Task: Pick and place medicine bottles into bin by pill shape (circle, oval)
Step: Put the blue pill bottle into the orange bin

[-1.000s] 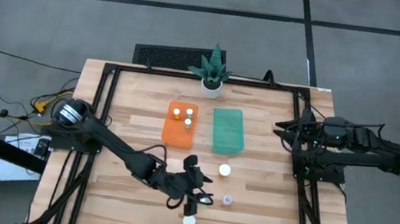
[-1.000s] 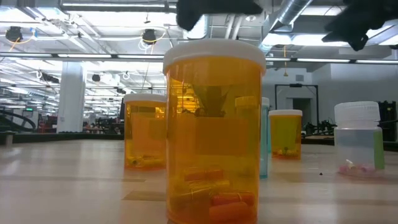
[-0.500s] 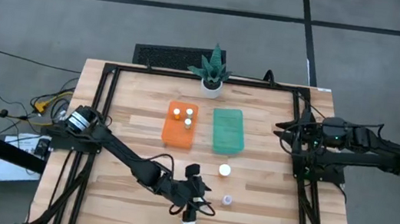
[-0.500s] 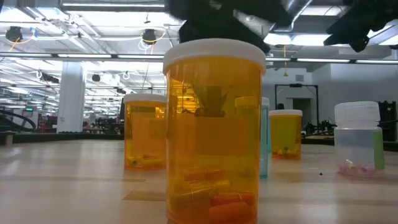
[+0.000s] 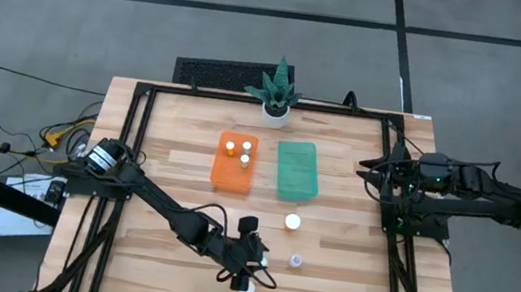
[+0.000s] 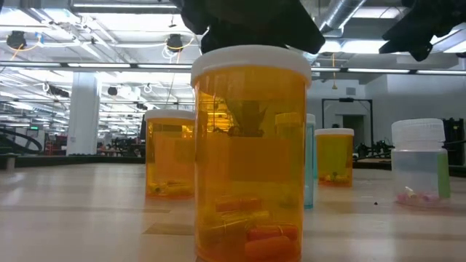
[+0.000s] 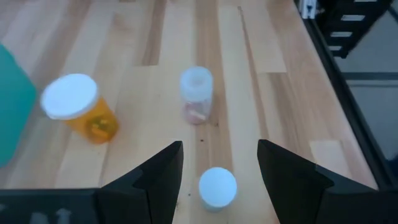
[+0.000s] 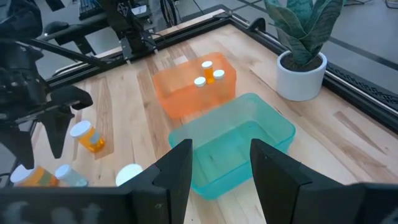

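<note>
Left gripper (image 5: 244, 276) hangs over the near edge of the table with its fingers spread apart, straddling a white-capped pale teal bottle (image 7: 217, 186) without touching it. From the left wrist camera I see the round cap lying in the gap between the two dark fingers (image 7: 154, 180).

Ahead of that gripper stand two more bottles: a clear one (image 7: 196, 93) with pale pills at its base, and a wider amber one (image 7: 79, 106) with a broad white cap, just beside the green bin (image 5: 297, 169). Neither sits between the fingers and the straddled bottle.

I note the orange bin (image 5: 234, 162) next to the green one, both smooth plastic trays with rounded corners. Three capped bottles (image 8: 206, 73) stand upright in the orange bin at its end nearer the plant; the green bin holds none that I can see.

A potted plant (image 5: 276, 95) in a white pot sits at the far edge of the table (image 5: 177, 170), which is pale wood planking inside a black frame.

Right gripper (image 8: 217, 163) waits at the table's right side, fingers apart, gripping nothing.
</note>
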